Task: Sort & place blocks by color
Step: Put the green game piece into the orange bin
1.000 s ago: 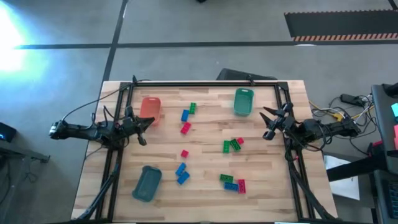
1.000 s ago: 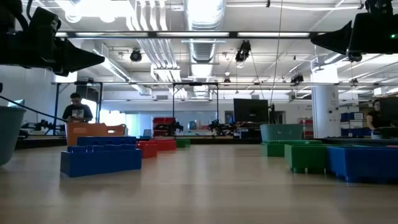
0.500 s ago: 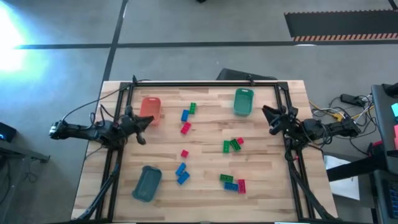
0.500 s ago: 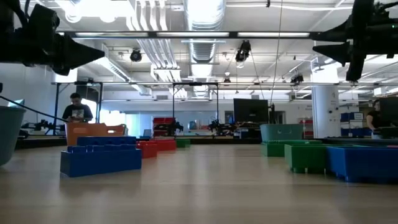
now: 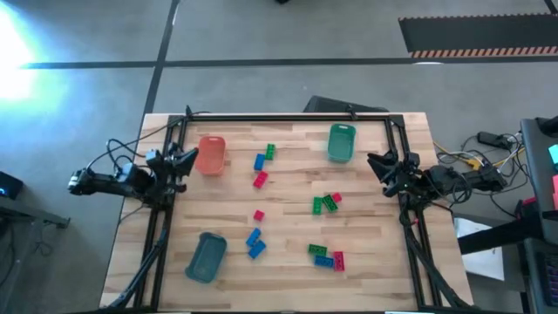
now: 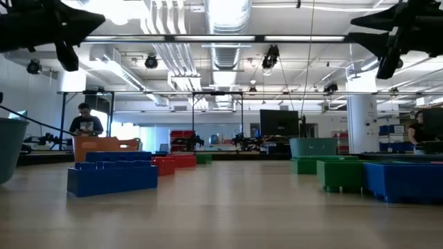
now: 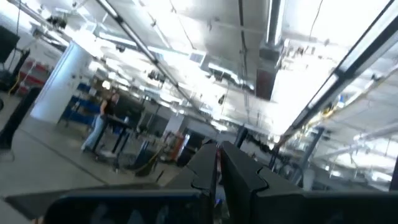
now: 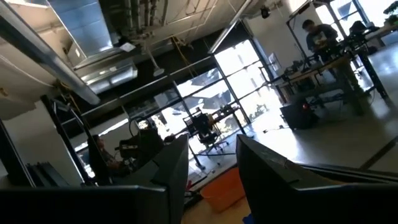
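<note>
My left gripper [image 5: 187, 158] hangs at the table's left edge beside the orange-red oblong plastic tray [image 5: 210, 154], fingers nearly closed on nothing. My right gripper [image 5: 380, 163] hangs at the right edge with a narrow gap between its fingers, empty too. The tiny studded red, green and blue plastic blocks [image 5: 327, 202] lie scattered across the middle of the pale wooden table [image 5: 288, 231], well apart from both grippers.

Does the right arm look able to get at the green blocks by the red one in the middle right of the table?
Probably yes. The right hand hangs near the table's right edge, and the green blocks lie on bare wood with nothing between.
</note>
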`<action>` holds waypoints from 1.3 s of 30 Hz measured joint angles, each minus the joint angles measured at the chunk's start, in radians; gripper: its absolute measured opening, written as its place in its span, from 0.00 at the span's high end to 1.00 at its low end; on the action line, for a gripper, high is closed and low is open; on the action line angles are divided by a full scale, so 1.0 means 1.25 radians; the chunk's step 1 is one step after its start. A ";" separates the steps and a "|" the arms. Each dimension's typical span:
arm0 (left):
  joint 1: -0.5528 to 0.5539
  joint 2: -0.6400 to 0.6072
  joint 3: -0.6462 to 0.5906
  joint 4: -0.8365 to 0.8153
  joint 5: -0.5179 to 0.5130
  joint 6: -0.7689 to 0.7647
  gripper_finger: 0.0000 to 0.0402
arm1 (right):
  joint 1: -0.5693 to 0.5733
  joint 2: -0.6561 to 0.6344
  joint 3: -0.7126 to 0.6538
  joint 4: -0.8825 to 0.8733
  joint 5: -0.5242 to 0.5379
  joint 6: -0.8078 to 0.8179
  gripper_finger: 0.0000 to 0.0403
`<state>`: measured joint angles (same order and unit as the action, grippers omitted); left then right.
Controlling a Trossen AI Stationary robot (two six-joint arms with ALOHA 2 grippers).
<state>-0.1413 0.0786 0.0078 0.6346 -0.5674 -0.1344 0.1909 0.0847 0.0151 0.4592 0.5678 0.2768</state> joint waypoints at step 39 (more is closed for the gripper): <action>0.000 0.006 0.000 0.167 -0.008 0.238 0.98 | 0.000 0.593 0.529 -0.558 -0.046 0.315 0.69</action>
<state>-0.1410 0.0864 0.0078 0.8435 -0.5777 0.1632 0.1913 0.8262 0.6768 -0.2387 0.5107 0.6703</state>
